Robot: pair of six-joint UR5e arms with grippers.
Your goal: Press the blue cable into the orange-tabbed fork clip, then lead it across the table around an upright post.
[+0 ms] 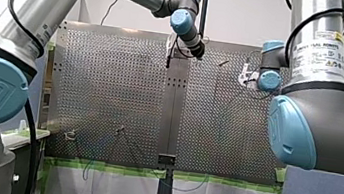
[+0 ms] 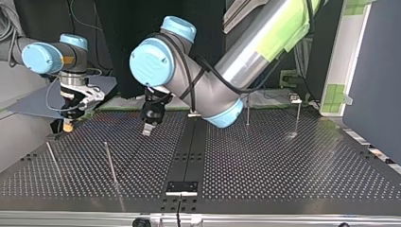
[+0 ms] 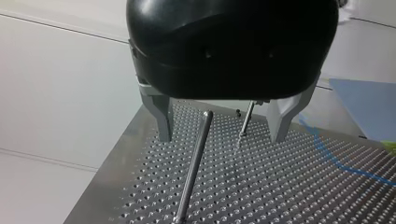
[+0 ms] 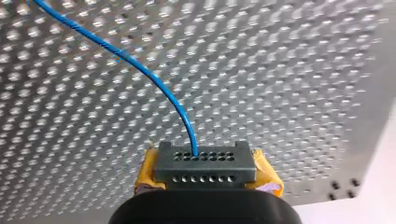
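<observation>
Perforated metal desk [image 1: 110,94] below the left claw [image 2: 147,128] and the right claw [image 2: 68,124]. Dark centre strip [image 2: 191,146] along the desk, just beside the left claw and well apart from the right claw. Small black plate [image 2: 182,187] at the strip's end, well apart from both claws. Green tape [image 1: 115,168] along one desk edge, apart from both claws in the front view. White sheet [image 1: 112,192] hanging under the tape. Dark pole [image 1: 204,5] upright above the left claw. Grey board [image 2: 28,106] off the desk, behind the right claw. Blue sheet [image 3: 369,107] off the desk, to one side of the left claw. Pale wall [image 3: 56,84] ahead of the left claw, past the desk edge.
</observation>
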